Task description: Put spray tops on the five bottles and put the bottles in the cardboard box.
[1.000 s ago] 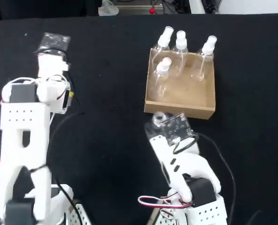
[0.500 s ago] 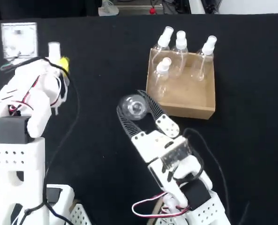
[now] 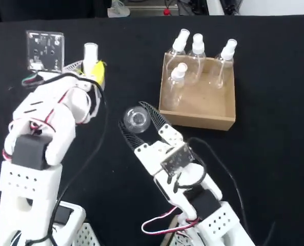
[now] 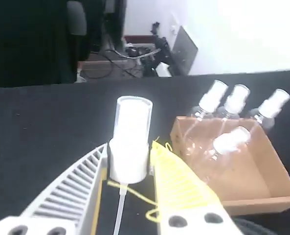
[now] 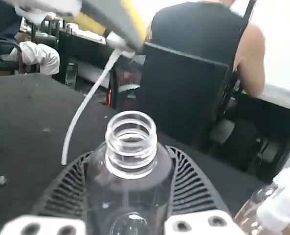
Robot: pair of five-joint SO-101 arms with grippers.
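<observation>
At the black desk's (image 3: 275,154) centre, my right gripper (image 3: 133,116) is clamped round a clear uncapped plastic bottle (image 3: 137,120), at 8 o'clock from the brown cardboard box (image 3: 198,120) holding four capped bottles (image 3: 178,82). At 10 o'clock, my left gripper (image 4: 129,157) pinches a white spray top (image 4: 131,139), its tube dangling.

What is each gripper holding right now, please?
Left gripper: shut on a spray top.
Right gripper: shut on an uncapped bottle.

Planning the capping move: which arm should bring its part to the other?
Left, probably: the left claw grips the spray top, tube hanging free, while the right claw holds the open bottle upright.
</observation>
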